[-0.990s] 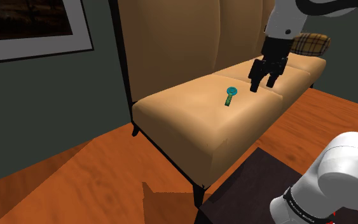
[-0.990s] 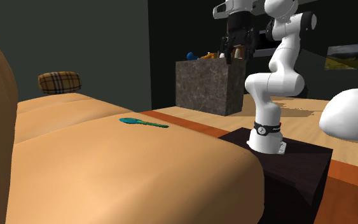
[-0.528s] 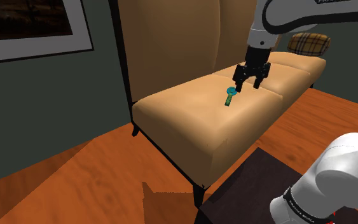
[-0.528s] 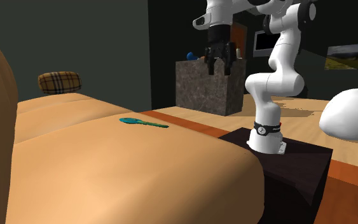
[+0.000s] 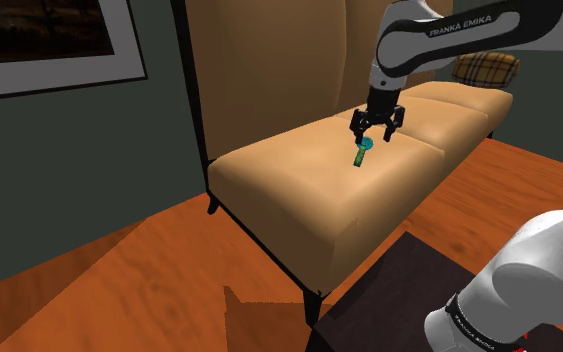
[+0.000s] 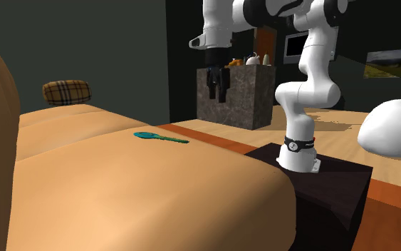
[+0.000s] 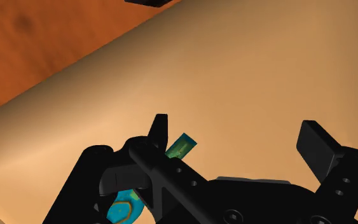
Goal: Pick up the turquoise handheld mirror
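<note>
Mirror (image 5: 362, 152) flat on sofa cushion (image 5: 299, 195) — gripper (image 5: 376, 134) above, fingers spread

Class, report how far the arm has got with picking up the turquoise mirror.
Done: the gripper hovers above the mirror with fingers open. Under way: lining up; in the wrist view the mirror sits beneath one finger, not between them. Left: centring, lowering, closing and lifting; the mirror lies flat on the sofa cushion, untouched.
</note>
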`<state>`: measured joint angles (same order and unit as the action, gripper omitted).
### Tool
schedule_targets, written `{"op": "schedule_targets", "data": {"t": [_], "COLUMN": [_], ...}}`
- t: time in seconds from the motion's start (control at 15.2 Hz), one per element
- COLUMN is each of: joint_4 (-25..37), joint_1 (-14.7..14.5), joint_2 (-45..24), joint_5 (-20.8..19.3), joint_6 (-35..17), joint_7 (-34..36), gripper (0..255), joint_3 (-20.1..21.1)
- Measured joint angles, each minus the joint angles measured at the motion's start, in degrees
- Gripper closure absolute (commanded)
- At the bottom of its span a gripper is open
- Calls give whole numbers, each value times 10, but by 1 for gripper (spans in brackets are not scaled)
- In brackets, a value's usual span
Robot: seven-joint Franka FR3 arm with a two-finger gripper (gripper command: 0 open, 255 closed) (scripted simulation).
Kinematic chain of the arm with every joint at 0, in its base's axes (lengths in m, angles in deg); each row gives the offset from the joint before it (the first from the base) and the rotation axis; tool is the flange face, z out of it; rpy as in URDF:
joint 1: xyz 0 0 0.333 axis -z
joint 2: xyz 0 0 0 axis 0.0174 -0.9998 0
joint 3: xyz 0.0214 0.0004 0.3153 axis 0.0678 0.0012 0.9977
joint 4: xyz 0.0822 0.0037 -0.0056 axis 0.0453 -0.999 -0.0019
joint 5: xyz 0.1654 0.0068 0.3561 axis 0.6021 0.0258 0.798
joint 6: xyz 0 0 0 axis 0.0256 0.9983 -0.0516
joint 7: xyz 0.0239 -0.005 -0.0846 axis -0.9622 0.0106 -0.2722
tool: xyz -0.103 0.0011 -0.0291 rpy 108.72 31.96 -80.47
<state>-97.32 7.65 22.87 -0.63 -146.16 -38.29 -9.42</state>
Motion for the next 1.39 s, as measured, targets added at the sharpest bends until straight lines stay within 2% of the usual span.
{"op": "schedule_targets", "data": {"t": [0.53,1.25,1.39], "joint_4": [87,253,264], "joint_1": [32,78,82], "joint_2": [-154,-352,-371], "joint_5": [-15,-5,-2], "joint_6": [-75,-115,-124], "joint_7": [39,82,85], "gripper": [0,0,0], "joint_3": [-30,-71,-73]}}
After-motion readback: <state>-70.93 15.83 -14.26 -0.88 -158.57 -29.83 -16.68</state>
